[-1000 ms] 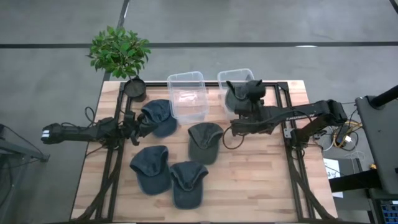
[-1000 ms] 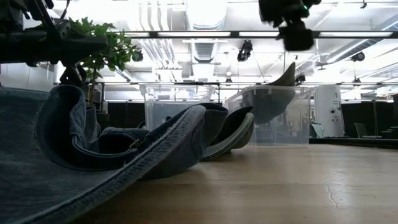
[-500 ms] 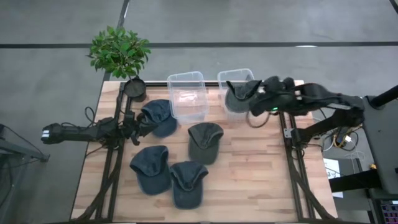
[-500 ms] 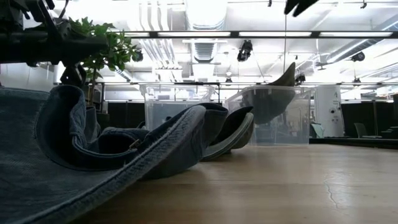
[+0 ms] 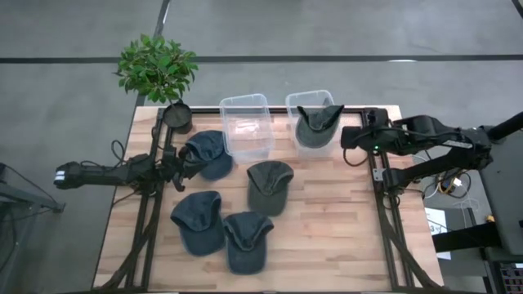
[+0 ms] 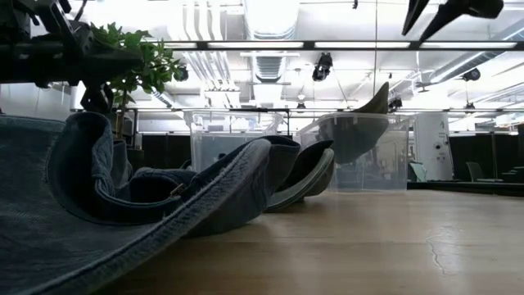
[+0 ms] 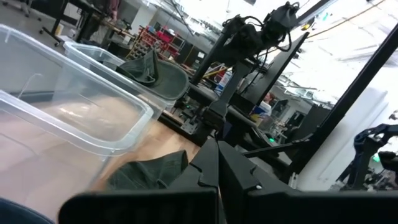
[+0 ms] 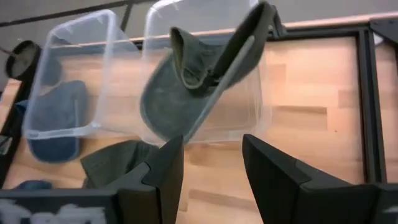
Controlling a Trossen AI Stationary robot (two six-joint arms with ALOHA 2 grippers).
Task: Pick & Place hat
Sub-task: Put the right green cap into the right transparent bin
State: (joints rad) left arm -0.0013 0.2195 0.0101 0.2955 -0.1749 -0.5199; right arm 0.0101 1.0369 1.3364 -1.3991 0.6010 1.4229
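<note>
An olive-green cap [image 5: 316,126] lies in the right clear bin [image 5: 304,100], crown down, its brim [image 8: 249,31] leaning up over the bin's rim. My right gripper [image 8: 211,168] is open and empty, raised above the table near its right edge [image 5: 345,137], apart from the bin. A second green cap [image 5: 268,186] and three blue caps [image 5: 198,220] [image 5: 247,239] [image 5: 208,153] lie on the table. My left gripper [image 5: 178,167] waits, shut, beside the far blue cap's left edge; whether it touches the cap I cannot tell.
An empty clear bin [image 5: 245,122] stands left of the filled one. A potted plant [image 5: 157,69] and a dark round pot [image 5: 176,116] sit at the far left corner. Black frame rails [image 5: 377,175] run along both sides. Bare wood [image 5: 335,229] lies near right.
My right gripper has drawn back from over the right bin toward the table's right edge, staying empty. The green cap has kept its place in the bin. The left arm has kept still.
</note>
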